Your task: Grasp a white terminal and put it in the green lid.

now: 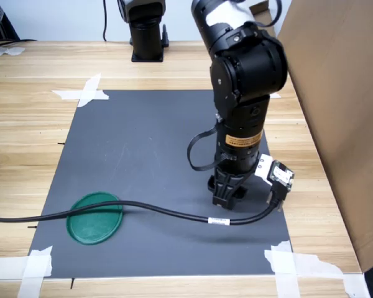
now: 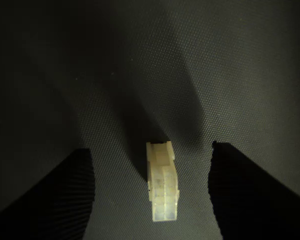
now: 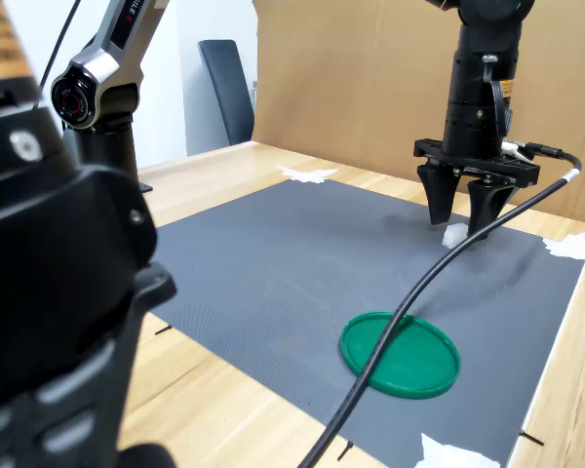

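Your small whitish translucent plastic terminal block [image 2: 162, 182] lies on the dark grey mat in the lower centre of the wrist view, its long axis running along the gap between the two ridged black fingers [image 2: 55, 197], clear of both. The hand [image 3: 460, 226] stands wide and empty, straddling it, so closing should pinch its long sides. The flat round dark-green plastic lid [image 1: 95, 217] lies well apart, at the lower left of the first exterior view.

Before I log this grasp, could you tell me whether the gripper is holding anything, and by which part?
Nothing is held: the gripper is open, its fingers either side of the small whitish translucent plastic terminal without touching it.
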`<state>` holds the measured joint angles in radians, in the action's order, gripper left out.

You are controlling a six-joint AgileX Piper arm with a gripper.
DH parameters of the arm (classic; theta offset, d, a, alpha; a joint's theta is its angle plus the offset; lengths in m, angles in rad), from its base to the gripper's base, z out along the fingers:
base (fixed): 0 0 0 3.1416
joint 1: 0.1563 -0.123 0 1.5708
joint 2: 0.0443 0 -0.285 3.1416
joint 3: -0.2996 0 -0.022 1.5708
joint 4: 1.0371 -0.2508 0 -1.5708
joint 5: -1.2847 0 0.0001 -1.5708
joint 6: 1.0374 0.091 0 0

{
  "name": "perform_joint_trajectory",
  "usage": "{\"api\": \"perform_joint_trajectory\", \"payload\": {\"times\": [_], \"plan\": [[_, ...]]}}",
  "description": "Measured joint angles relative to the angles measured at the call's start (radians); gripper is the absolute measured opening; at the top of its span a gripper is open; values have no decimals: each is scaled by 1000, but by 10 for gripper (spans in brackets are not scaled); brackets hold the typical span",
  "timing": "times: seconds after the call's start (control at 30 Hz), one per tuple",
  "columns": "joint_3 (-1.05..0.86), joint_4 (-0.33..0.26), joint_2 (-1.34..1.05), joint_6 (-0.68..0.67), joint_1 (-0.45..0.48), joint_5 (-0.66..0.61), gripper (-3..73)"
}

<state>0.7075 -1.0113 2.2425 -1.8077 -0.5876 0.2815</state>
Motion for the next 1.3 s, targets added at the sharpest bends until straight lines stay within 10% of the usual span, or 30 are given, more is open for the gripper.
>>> {"api": "perform_joint_trajectory", "payload": {"times": [0.27,0.67,1.3], "plan": [[0,1,5,59,0,14,519],[0,23,28,97,0,-3,89],[69,-32,-184,97,187,-95,89]]}}
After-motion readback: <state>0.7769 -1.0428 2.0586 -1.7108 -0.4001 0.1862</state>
